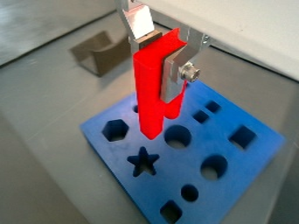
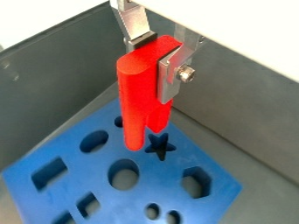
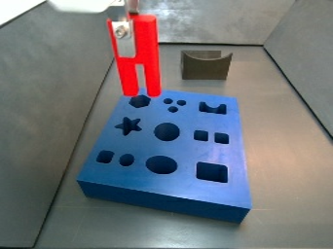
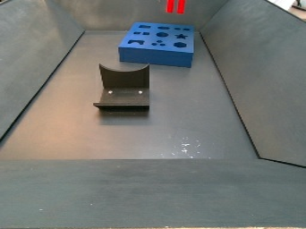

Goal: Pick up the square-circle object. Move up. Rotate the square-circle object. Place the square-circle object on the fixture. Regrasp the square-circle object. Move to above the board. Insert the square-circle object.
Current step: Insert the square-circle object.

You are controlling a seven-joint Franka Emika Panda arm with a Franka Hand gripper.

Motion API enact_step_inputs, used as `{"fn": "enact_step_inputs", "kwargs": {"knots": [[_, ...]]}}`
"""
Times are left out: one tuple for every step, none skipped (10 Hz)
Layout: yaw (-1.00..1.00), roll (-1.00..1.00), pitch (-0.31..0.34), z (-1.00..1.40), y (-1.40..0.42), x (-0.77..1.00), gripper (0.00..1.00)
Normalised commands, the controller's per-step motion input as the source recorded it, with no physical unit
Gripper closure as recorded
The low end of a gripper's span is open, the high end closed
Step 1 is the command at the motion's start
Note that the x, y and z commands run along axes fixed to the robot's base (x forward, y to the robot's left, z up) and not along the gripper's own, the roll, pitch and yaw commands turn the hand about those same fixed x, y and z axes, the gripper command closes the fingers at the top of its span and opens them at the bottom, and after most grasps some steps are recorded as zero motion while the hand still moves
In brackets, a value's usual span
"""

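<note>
The square-circle object is a long bright red piece, hanging upright with my gripper shut on its upper end. Both wrist views show the silver fingers clamping it from two sides. Below it lies the blue board with its shaped holes. In a side view the red piece has its lower end just above the board's far-left corner, near a hexagon hole; contact cannot be told. The other side view shows only the piece's lower tip over the board. The fixture stands apart, with nothing on it.
Grey sloping walls enclose the floor on all sides. The fixture sits beyond the board near the back wall in a side view, and also shows behind the gripper in a wrist view, fixture.
</note>
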Motion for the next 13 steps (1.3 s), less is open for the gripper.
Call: {"fn": "enact_step_inputs", "kwargs": {"knots": [[-0.95,0.00,0.000,-0.15,-0.23,0.00,1.00],[-0.95,0.00,0.000,-0.15,-0.24,0.00,1.00],[-0.71,0.00,-0.020,-0.33,-0.54,0.00,1.00],[0.00,0.00,0.011,-0.57,-0.88,-0.27,1.00],[0.38,0.06,0.080,-0.45,-0.78,-0.25,1.00],[0.49,0.04,0.049,-0.37,-0.68,-0.23,1.00],[0.66,0.03,0.027,-0.30,-0.49,-0.27,1.00],[0.68,-0.01,0.000,-0.17,-0.34,-0.29,1.00],[0.39,-0.05,0.000,-0.11,-0.20,-0.13,1.00],[0.00,0.00,0.000,0.00,-0.04,0.00,1.00],[0.00,-0.05,0.023,0.00,0.42,0.00,1.00],[0.00,-0.15,0.000,-0.05,0.58,0.00,1.00],[0.00,-0.06,0.000,-0.10,0.17,0.00,1.00]]}}
